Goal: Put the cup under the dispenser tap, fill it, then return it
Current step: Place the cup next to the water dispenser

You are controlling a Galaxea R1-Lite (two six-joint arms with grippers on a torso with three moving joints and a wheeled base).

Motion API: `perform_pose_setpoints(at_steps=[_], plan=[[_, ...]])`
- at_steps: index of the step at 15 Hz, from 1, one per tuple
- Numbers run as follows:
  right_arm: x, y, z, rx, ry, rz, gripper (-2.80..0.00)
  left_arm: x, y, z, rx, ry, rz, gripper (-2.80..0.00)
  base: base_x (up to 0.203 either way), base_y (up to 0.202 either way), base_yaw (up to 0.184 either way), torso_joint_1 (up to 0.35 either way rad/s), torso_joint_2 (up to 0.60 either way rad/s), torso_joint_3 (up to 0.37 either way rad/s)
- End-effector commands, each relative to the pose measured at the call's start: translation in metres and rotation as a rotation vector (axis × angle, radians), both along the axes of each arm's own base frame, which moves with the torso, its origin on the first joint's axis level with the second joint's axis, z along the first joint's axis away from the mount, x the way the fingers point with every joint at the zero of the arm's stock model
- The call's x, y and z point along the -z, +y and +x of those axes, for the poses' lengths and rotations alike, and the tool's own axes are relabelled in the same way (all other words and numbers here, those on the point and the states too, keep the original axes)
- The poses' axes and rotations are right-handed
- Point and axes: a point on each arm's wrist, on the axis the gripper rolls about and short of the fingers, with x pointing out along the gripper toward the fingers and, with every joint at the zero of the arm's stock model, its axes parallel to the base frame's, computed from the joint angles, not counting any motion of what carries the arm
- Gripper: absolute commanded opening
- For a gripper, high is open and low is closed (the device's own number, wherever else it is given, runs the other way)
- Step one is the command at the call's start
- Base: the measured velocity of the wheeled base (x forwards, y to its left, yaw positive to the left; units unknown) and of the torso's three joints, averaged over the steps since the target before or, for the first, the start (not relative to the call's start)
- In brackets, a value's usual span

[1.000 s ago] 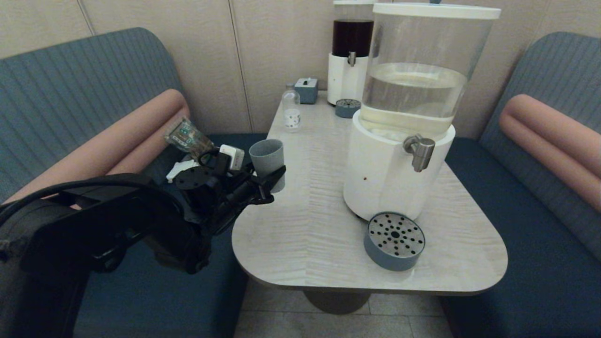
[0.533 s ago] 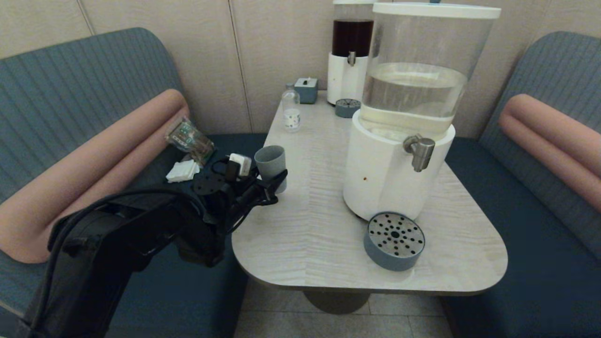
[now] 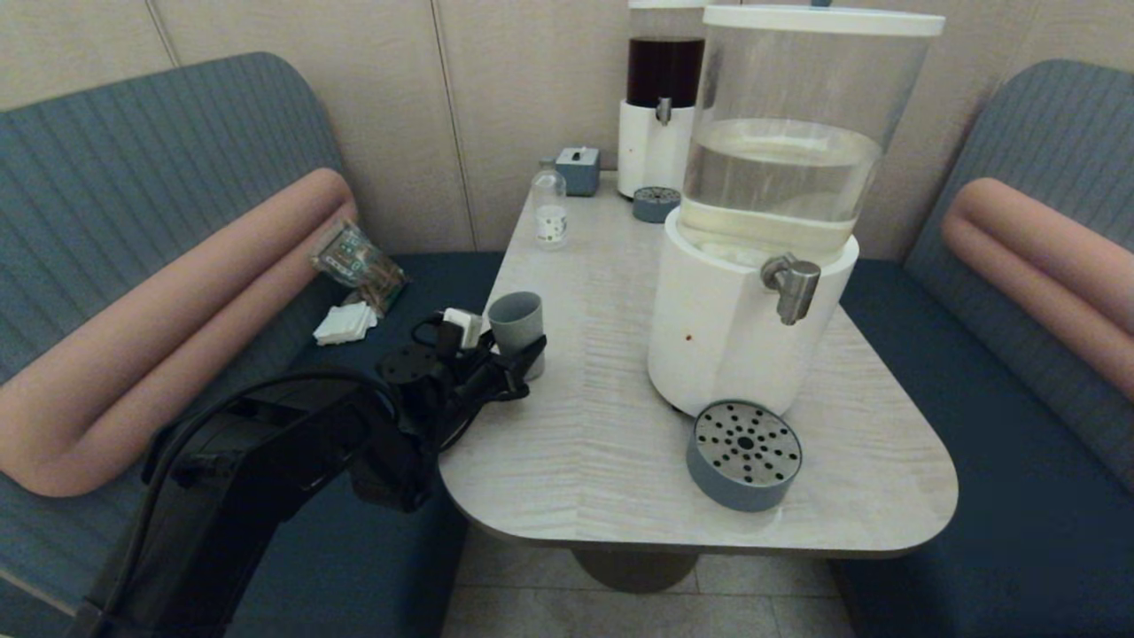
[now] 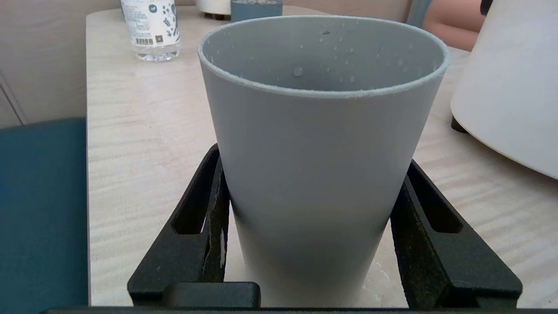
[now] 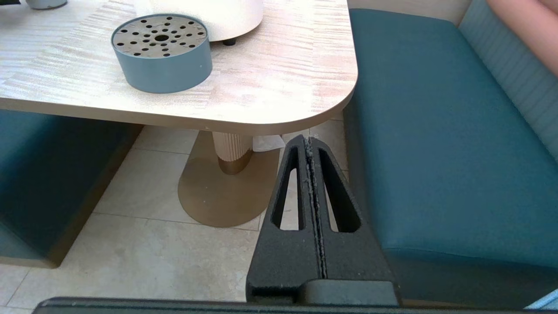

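Note:
The grey-blue cup (image 3: 516, 321) stands upright at the table's left edge, low over or on the tabletop; I cannot tell which. My left gripper (image 3: 523, 352) is shut on it, one black finger on each side of its lower half. In the left wrist view the cup (image 4: 320, 148) fills the gripper (image 4: 311, 161), and droplets dot its inner wall. The steel dispenser tap (image 3: 791, 285) sticks out of the large white-based dispenser (image 3: 726, 337), well to the right of the cup. My right gripper (image 5: 308, 140) hangs shut and empty below the table's near right corner.
A round perforated drip tray (image 3: 744, 454) sits on the table below the tap. A small clear bottle (image 3: 549, 208), a small blue box (image 3: 578, 168) and the dark-liquid dispenser (image 3: 660, 106) stand at the back. A packet (image 3: 357, 259) and napkins (image 3: 345, 322) lie on the left bench.
My left gripper has carried the cup down and slightly to the right, lower over the table's left edge. The arm has dropped with it. The right gripper's earlier position is not shown.

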Motion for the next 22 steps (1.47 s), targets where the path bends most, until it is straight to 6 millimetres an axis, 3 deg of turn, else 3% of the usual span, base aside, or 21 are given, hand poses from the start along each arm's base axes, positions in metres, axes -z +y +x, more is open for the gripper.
perform_pose_setpoints(at_steps=[1, 2, 3, 4, 10, 13, 17, 22], plan=[[0.000, 0.000, 0.000, 0.000, 0.003, 0.000, -2.80, 0.007, 0.000, 0.001, 0.001, 0.010, 0.003, -2.80, 0.000, 0.000, 0.000, 0.000, 0.00, 0.000], [0.000, 0.000, 0.000, 0.000, 0.003, 0.000, -2.80, 0.008, 0.000, 0.001, 0.001, 0.012, 0.003, -2.80, 0.000, 0.000, 0.000, 0.000, 0.00, 0.000], [0.000, 0.000, 0.000, 0.000, 0.004, 0.000, -2.80, 0.007, 0.000, 0.001, 0.001, 0.011, 0.003, -0.81, 0.000, 0.000, 0.000, 0.000, 0.00, 0.000], [0.000, 0.000, 0.000, 0.000, 0.003, 0.000, -2.80, 0.006, 0.000, 0.001, 0.001, 0.009, 0.002, 0.00, 0.000, 0.000, 0.000, 0.000, 0.00, 0.000], [0.001, 0.000, 0.000, 0.000, 0.004, 0.000, -2.80, -0.009, 0.001, -0.005, 0.001, -0.009, 0.003, 0.00, 0.000, 0.000, 0.000, 0.000, 0.00, 0.000], [0.000, 0.000, 0.000, 0.000, 0.002, 0.000, -2.80, -0.017, 0.005, -0.021, 0.000, 0.032, 0.013, 0.00, 0.000, 0.000, 0.000, 0.000, 0.00, 0.000], [0.000, 0.000, 0.000, 0.000, 0.003, 0.000, -2.80, -0.028, 0.018, -0.072, 0.004, 0.160, 0.050, 0.00, 0.000, 0.000, 0.000, 0.000, 0.00, 0.000], [0.000, 0.000, 0.000, 0.000, 0.003, 0.000, -2.80, -0.084, 0.034, -0.147, 0.034, 0.140, 0.064, 0.00, 0.000, 0.000, 0.000, 0.000, 0.00, 0.000]])
